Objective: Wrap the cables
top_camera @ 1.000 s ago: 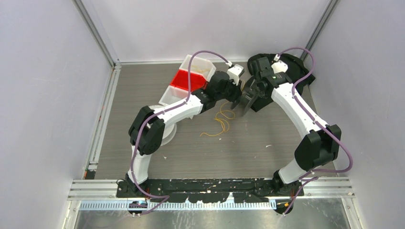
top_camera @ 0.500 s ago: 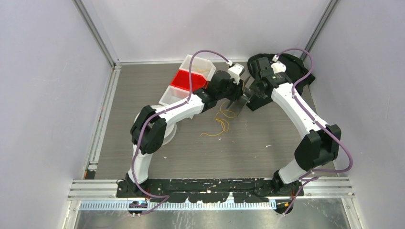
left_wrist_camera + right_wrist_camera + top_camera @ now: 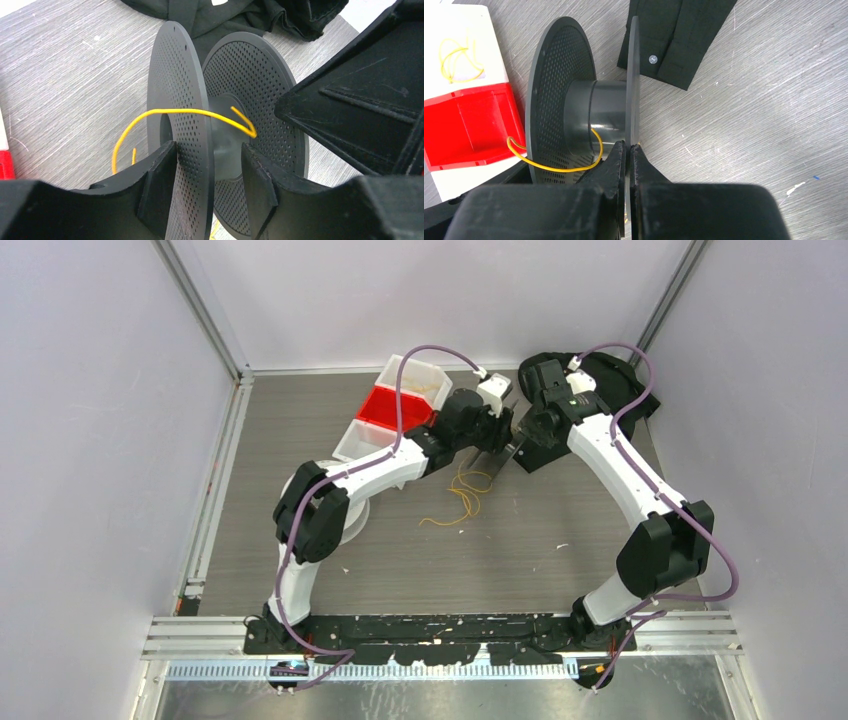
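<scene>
A black spool [image 3: 508,445] with two perforated flanges hangs between my grippers at the back middle. My right gripper [image 3: 629,150] is shut on the thin edge of one flange [image 3: 632,75]. My left gripper [image 3: 207,165] is open, and its fingers [image 3: 157,185] straddle one flange [image 3: 177,95] without pinching it. A thin yellow cable [image 3: 165,112] arcs over that flange to the grey hub, its end lying against the hub. It also shows at the hub in the right wrist view [image 3: 559,169]. The rest of the cable [image 3: 462,498] lies in loose loops on the table below the spool.
A red bin [image 3: 385,405] sits between two white bins [image 3: 420,375] at the back left of the spool; one white bin holds more yellow cable [image 3: 454,57]. A black cloth [image 3: 625,380] lies at the back right. A white round object [image 3: 352,512] sits under my left arm.
My right gripper has turned the spool from a tilted, broad-side pose to nearly edge-on and moved it a little to the left. My left gripper has opened around the spool's flange.
</scene>
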Robot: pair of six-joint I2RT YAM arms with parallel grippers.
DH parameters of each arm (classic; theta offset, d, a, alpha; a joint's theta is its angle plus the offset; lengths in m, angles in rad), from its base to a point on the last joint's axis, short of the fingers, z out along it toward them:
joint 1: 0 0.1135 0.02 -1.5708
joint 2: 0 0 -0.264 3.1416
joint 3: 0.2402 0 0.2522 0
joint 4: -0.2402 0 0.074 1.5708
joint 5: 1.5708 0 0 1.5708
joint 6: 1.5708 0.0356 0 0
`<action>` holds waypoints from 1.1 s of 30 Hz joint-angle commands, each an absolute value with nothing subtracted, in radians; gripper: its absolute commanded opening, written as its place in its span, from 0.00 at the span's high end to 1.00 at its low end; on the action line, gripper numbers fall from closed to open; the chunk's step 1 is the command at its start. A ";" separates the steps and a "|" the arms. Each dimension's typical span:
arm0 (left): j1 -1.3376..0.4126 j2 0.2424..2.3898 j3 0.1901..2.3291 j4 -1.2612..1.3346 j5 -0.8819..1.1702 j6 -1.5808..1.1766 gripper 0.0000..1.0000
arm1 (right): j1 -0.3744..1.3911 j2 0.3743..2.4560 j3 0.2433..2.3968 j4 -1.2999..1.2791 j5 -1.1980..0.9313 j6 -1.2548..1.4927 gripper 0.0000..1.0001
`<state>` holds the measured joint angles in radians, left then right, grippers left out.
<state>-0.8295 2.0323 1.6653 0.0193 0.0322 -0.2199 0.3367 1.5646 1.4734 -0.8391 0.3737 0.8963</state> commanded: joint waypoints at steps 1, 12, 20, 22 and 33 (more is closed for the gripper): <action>-0.836 1.994 1.653 0.071 0.008 -0.208 0.48 | 0.343 1.561 1.494 -0.808 0.352 0.925 0.99; -0.836 1.956 1.631 0.034 0.008 -0.191 0.43 | 0.344 1.566 1.495 -0.807 0.348 0.934 0.99; -0.835 1.901 1.597 0.003 -0.017 -0.203 0.36 | 0.344 1.571 1.500 -0.807 0.344 0.934 0.99; -0.835 1.887 1.594 -0.027 -0.023 -0.212 0.34 | 0.343 1.572 1.501 -0.809 0.344 0.933 1.00; -0.823 1.812 1.628 -0.146 -0.050 -0.338 0.27 | 0.344 1.570 1.511 -0.813 0.344 0.934 0.99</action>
